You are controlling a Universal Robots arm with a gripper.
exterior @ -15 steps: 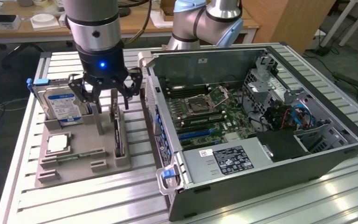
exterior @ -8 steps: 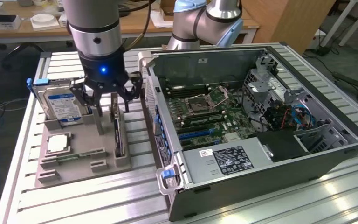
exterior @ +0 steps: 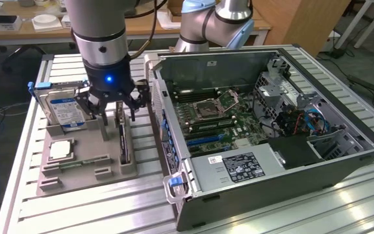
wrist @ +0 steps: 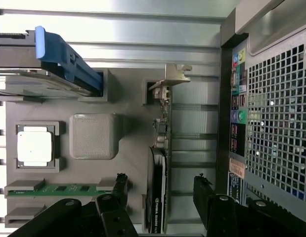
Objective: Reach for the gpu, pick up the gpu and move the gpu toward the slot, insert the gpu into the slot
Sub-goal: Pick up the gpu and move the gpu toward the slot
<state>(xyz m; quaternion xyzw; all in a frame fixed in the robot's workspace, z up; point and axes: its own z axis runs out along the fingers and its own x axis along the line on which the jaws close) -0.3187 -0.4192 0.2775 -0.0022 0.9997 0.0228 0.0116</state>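
gripper hovering open, straddling gpu | risk: closing off-centre, one finger snagging tray beside gpu, card tilting and slipping out

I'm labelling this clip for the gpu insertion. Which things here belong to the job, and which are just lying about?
In the job:
- gpu, on edge in the grey holder
- gripper, fingers open either side of the gpu
- blue slots inside the open computer case

Lying about:
- hard drive
- processor chip
- memory stick
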